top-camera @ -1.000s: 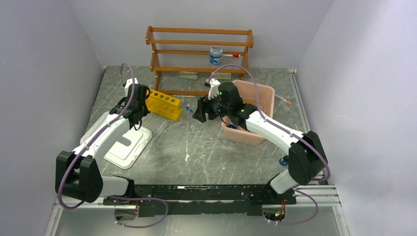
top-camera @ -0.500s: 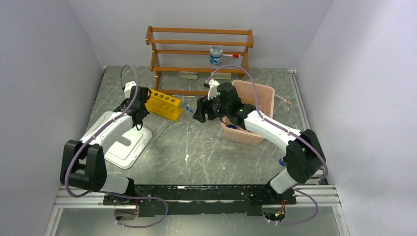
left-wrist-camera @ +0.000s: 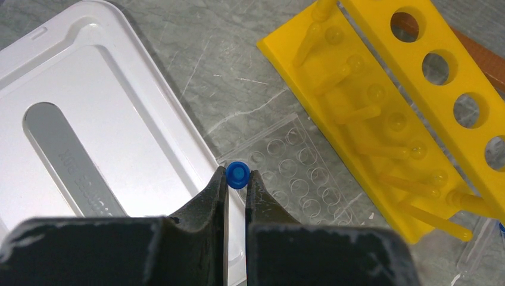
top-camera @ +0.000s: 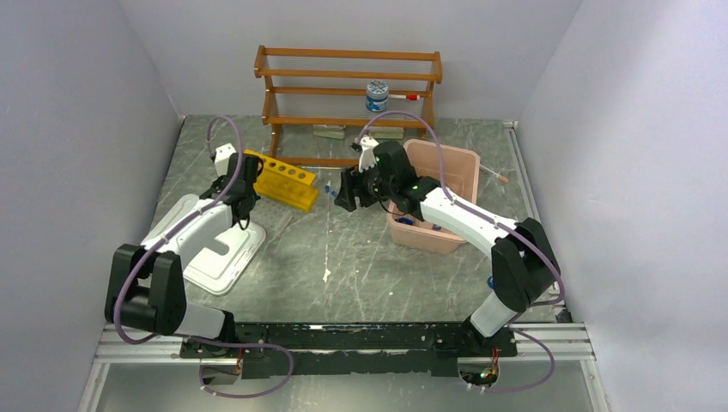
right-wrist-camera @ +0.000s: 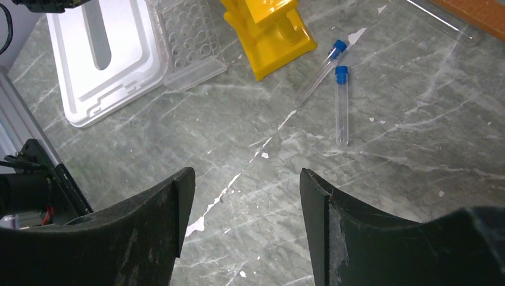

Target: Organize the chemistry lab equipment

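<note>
The yellow test-tube rack (top-camera: 286,182) lies on the table in front of the wooden shelf and fills the right of the left wrist view (left-wrist-camera: 381,113). My left gripper (top-camera: 245,170) (left-wrist-camera: 237,177) is at the rack's left end, shut on a blue-capped tube (left-wrist-camera: 237,173) seen end-on between its fingertips. My right gripper (top-camera: 347,192) (right-wrist-camera: 244,179) is open and empty above bare table. Two more blue-capped tubes (right-wrist-camera: 341,104) (right-wrist-camera: 322,70) lie ahead of it, beside the rack's near end (right-wrist-camera: 271,36). No hose or clamps show.
A clear well plate (left-wrist-camera: 292,173) lies between the rack and a white plastic lid (top-camera: 219,253). A pink basin (top-camera: 459,172) stands under my right arm. The wooden shelf (top-camera: 348,77) at the back holds a white-lidded jar (top-camera: 377,96).
My left gripper has moved a little lower at the rack's end with the tube in it. My right gripper has shifted slightly left, still open.
</note>
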### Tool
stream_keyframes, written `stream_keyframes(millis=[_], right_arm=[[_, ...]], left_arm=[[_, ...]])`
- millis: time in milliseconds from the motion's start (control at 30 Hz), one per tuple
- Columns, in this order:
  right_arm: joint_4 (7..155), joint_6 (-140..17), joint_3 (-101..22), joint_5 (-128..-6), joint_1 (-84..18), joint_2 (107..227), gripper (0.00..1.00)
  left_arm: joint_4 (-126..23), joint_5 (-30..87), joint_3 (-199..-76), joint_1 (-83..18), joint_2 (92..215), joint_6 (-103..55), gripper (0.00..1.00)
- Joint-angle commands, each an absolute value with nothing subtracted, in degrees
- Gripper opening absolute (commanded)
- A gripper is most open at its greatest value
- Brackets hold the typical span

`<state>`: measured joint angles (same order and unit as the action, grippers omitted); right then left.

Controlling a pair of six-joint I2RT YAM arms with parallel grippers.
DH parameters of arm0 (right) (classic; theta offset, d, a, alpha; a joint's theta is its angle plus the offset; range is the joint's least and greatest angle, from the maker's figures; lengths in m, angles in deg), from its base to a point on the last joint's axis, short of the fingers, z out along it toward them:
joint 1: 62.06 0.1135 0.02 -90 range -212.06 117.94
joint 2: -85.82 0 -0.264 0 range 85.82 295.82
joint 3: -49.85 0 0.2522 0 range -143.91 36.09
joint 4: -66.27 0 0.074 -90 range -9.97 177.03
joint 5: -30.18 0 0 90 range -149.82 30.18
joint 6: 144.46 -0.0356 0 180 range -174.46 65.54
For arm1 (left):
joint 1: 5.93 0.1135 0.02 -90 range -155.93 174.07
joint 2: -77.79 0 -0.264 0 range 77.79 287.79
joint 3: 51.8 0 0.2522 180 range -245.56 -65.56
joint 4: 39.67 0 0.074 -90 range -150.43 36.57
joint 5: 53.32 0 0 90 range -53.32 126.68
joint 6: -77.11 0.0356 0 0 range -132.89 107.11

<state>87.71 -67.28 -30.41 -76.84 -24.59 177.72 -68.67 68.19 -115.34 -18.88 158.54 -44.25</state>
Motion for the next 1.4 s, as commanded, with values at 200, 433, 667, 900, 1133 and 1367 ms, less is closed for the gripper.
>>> stream_keyframes(millis=[200, 433, 667, 900, 1133, 1367], right_arm=[[88.09, -66.81, -34.49, -77.16, -24.61, 181.31, 0.67], [87.61, -67.11, -35.28, -77.96, -24.59, 182.70, 0.67], [87.85, -66.76, -35.45, -78.08, -24.56, 183.07, 0.67], [88.11, -66.42, -35.33, -78.08, -24.58, 182.94, 0.67], [88.38, -65.82, -35.20, -78.18, -24.57, 182.84, 0.67], [88.29, -65.71, -34.94, -78.18, -24.57, 182.46, 0.67]], left_arm=[[-72.56, 69.61, -113.63, -18.59, 155.23, -47.36, 0.05], [-69.40, 68.79, -111.29, -18.59, 155.03, -46.48, 0.05], [-61.12, 67.86, -107.11, -18.59, 156.16, -45.17, 0.05], [-56.88, 68.20, -105.97, -18.59, 157.06, -43.13, 0.05], [-53.91, 69.30, -105.53, -18.59, 157.98, -41.05, 0.05], [-50.30, 68.93, -103.57, -18.67, 157.85, -39.49, 0.05]])
